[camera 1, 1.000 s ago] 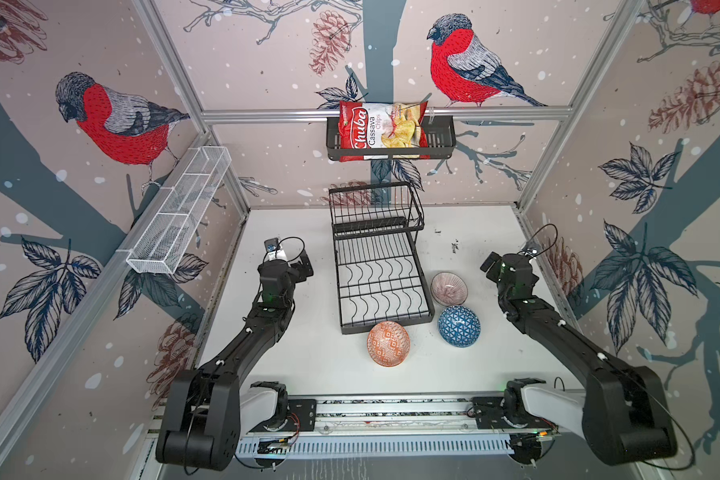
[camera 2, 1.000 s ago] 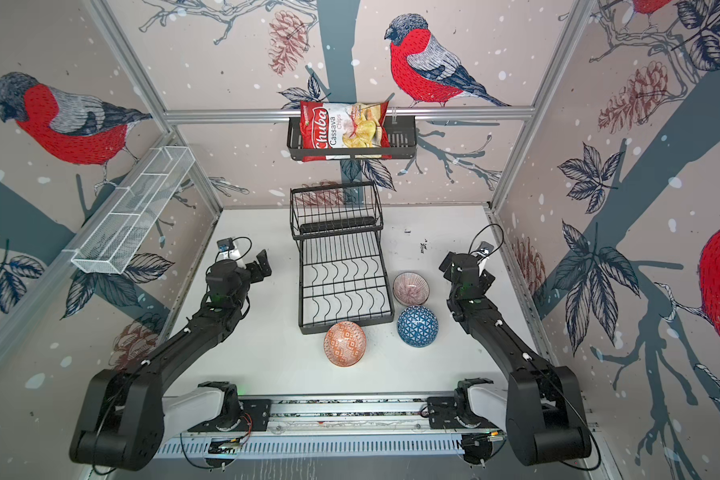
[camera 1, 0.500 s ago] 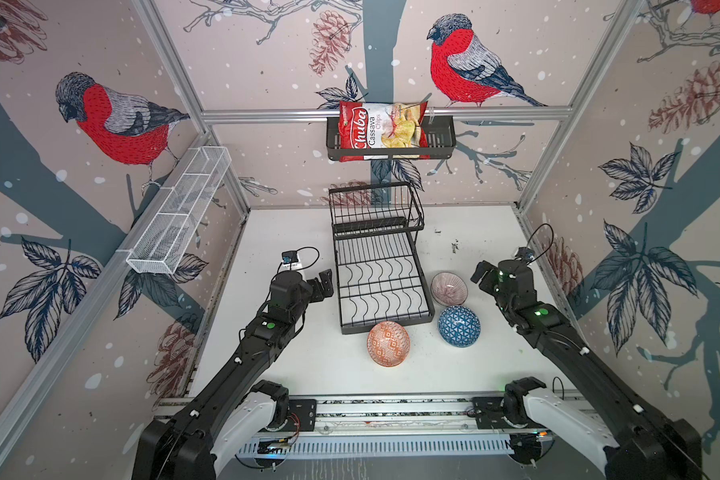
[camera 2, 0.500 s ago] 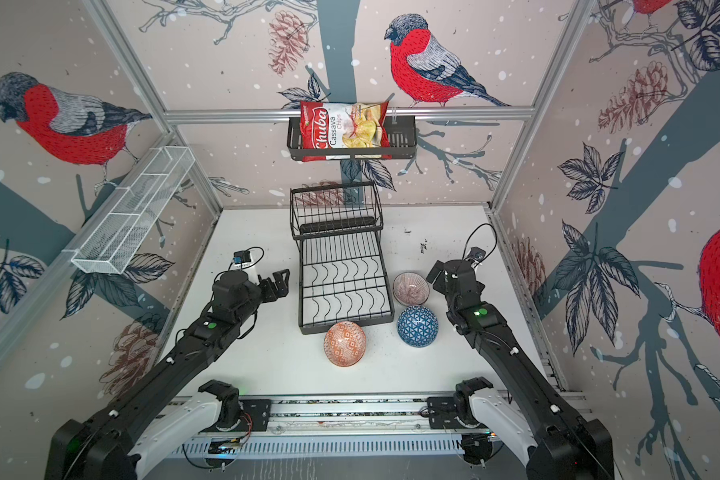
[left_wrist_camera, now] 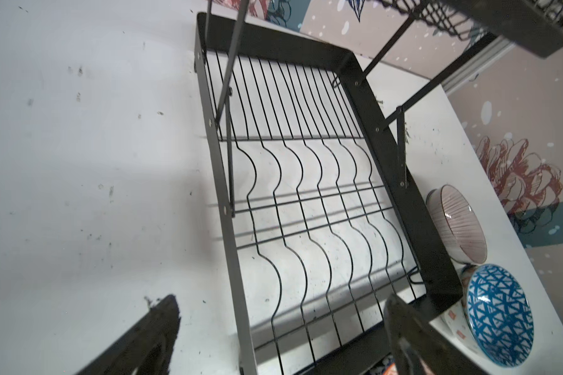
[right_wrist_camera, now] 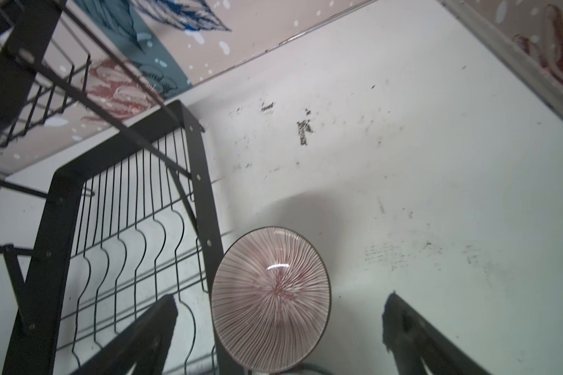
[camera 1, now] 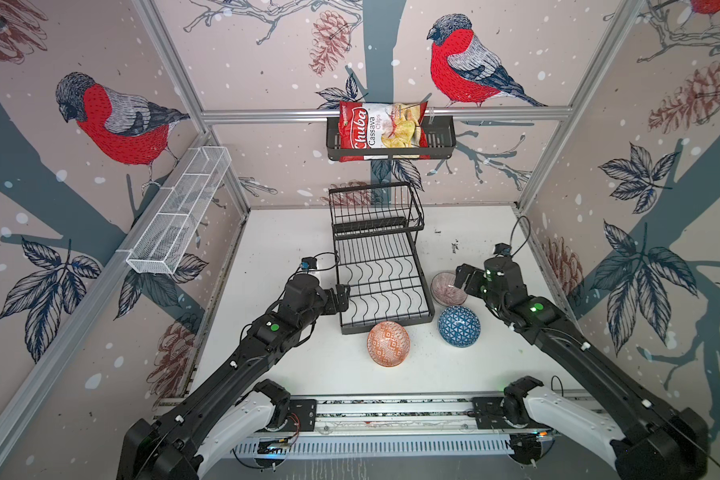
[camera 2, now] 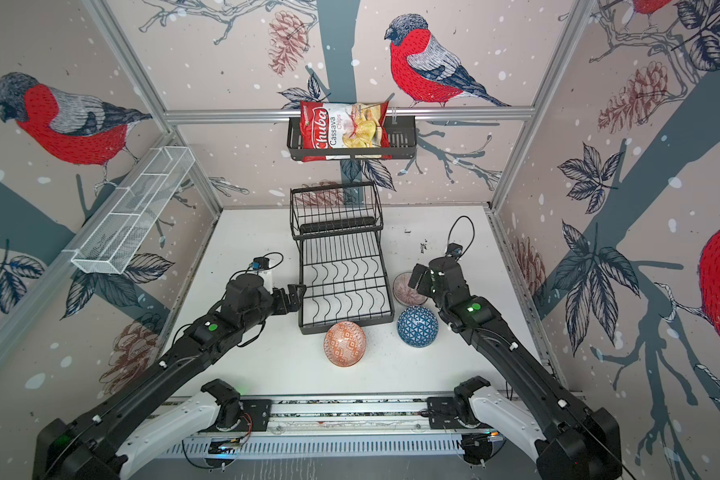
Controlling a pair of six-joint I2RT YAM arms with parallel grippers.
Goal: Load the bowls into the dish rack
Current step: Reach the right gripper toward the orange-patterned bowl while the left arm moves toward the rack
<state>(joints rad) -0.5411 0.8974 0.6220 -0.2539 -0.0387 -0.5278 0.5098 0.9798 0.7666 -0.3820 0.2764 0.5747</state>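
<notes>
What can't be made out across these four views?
Orange bowl, left wrist view: mostly hidden behind blue bowl and dish rack frame.
Mauve bowl, both top views: one rim edge covered by right gripper.
Chip bag, both top views: small print too small.

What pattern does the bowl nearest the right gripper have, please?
The bowl has fine mauve radial stripes, clearest in the right wrist view.

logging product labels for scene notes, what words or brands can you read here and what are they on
"Chuba": big white brand lettering on the red chip bag, which sits in the black wall basket; seen in both top views.
"Cassava Chips": on the same bag, beside the brand.
Smaller print on the bag: too small to read.
No other text is readable in any view.
</notes>
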